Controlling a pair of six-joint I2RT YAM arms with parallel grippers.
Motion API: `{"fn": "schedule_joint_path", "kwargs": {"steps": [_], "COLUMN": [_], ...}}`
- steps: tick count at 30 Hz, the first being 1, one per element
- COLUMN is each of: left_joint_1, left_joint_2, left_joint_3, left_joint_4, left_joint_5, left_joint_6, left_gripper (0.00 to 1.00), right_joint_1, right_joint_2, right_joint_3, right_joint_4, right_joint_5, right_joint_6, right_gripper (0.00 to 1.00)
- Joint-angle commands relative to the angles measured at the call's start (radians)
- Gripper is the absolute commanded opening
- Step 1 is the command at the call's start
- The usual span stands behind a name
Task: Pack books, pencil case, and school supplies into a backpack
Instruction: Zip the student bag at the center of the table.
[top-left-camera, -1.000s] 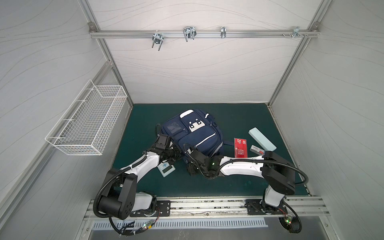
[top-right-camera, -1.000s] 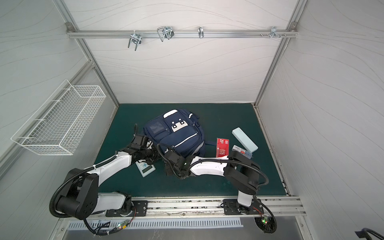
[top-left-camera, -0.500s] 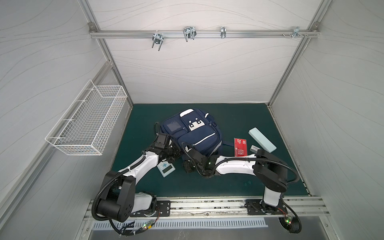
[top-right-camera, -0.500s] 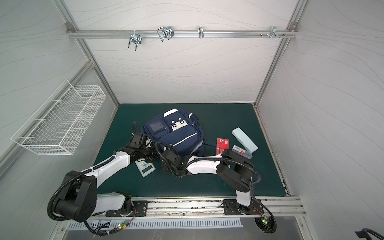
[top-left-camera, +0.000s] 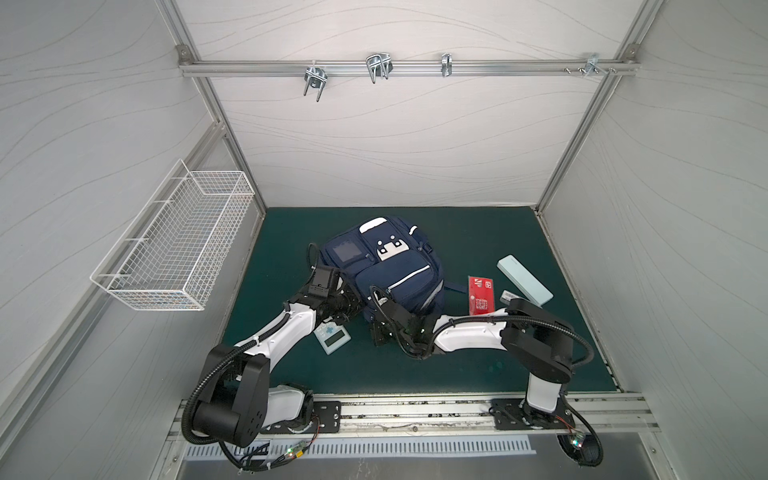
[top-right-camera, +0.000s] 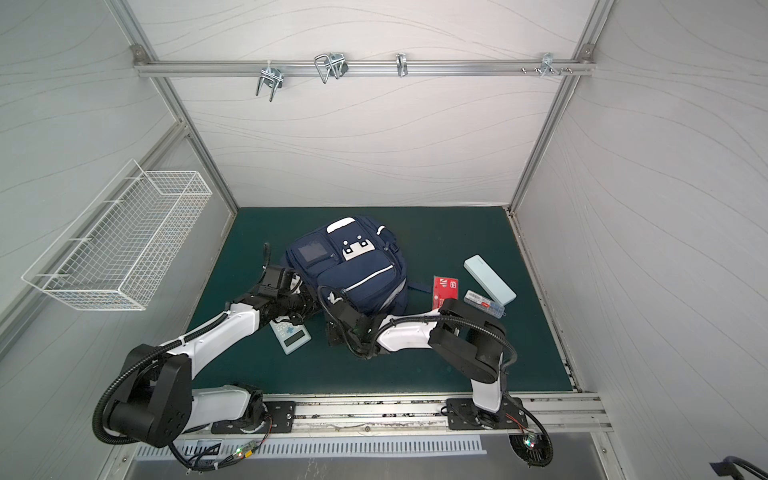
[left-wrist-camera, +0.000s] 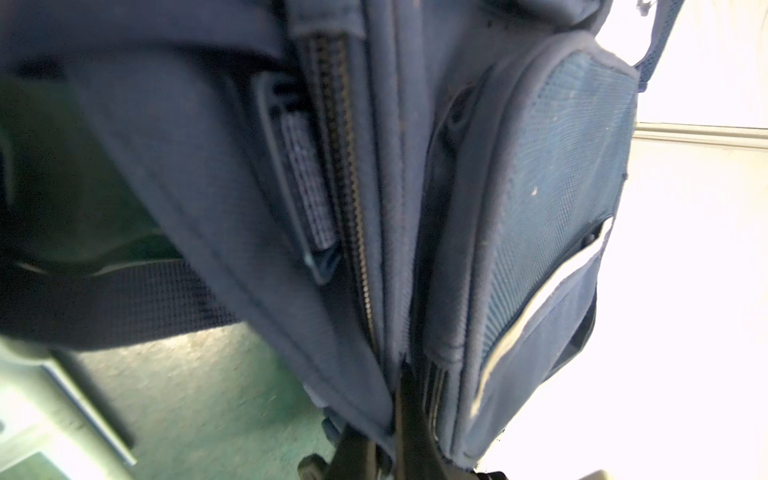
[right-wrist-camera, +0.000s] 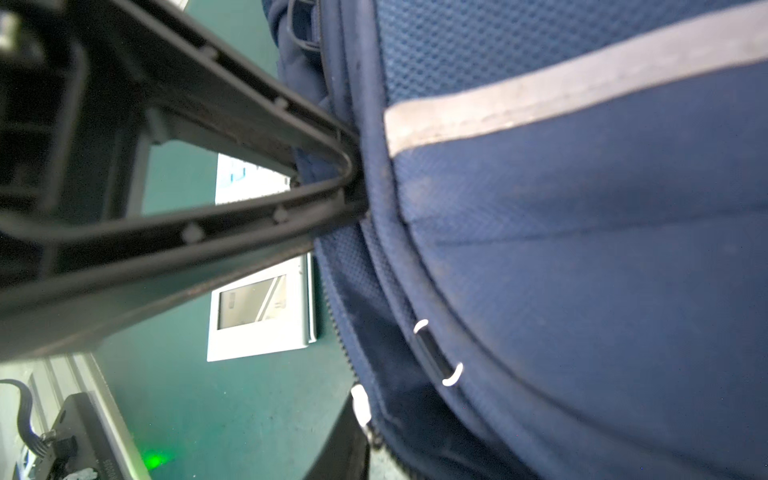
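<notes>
- Navy backpack (top-left-camera: 395, 270) lies front-up on the green mat (top-left-camera: 478, 374) in both top views. The left gripper (top-left-camera: 354, 309) meets its near left edge, and the right gripper (top-left-camera: 380, 328) is against its near edge, just beside the left one.
- The calculator (top-right-camera: 293, 334) lies between the two arms, partly under the left one. The red book (top-right-camera: 444, 291), clear box (top-right-camera: 484, 303) and pale blue pencil case (top-right-camera: 490, 279) lie outside the backpack, on the right arm's side.
- Compared with a second ago, the right arm's elbow sits closer in and now covers part of the clear box.
- The red book's white print and the pencil case's small mark are too small to read. The backpack's white patch (top-left-camera: 390, 251) bears dark dots.
- In the left wrist view, the left gripper's fingers are pressed together on the backpack's seam, beside the zipper (left-wrist-camera: 349, 187).
- In the right wrist view, the left gripper pinches fabric near the grey stripe (right-wrist-camera: 540, 95), with the calculator's screen behind it. I cannot tell how wide the right gripper's own jaws stand.
</notes>
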Motion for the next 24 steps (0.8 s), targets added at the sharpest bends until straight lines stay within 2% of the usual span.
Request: {"fn": "schedule_joint_path", "kwargs": {"steps": [1, 3, 6, 13, 16, 18, 24], "left_joint_1": [-0.010, -0.010, -0.010, -0.010, -0.010, -0.010, 0.000], "left_joint_2": [-0.039, -0.042, -0.041, -0.048, -0.046, -0.043, -0.038], "left_joint_3": [0.047, 0.044, 0.040, 0.034, 0.034, 0.035, 0.071], "left_joint_4": [-0.015, -0.013, -0.012, -0.014, -0.017, -0.012, -0.061], "left_joint_5": [0.103, 0.101, 0.098, 0.100, 0.096, 0.091, 0.023], "left_joint_6": [0.013, 0.012, 0.013, 0.018, 0.019, 0.018, 0.022], "left_gripper": [0.00, 0.00, 0.00, 0.00, 0.00, 0.00, 0.00], "right_joint_1": [-0.047, -0.048, -0.053, -0.059, -0.058, -0.053, 0.017], "right_joint_2": [0.021, 0.012, 0.009, 0.003, -0.009, -0.026, -0.163], "right_joint_3": [0.006, 0.011, 0.016, 0.030, 0.025, 0.029, -0.026], "right_joint_4": [0.067, 0.059, 0.054, 0.043, 0.026, -0.019, -0.212], "right_joint_5": [0.101, 0.115, 0.124, 0.131, 0.135, 0.142, 0.215], "right_joint_6": [-0.018, -0.020, -0.029, -0.053, -0.048, -0.040, -0.032], "right_gripper": [0.27, 0.35, 0.34, 0.19, 0.10, 0.00, 0.00]}}
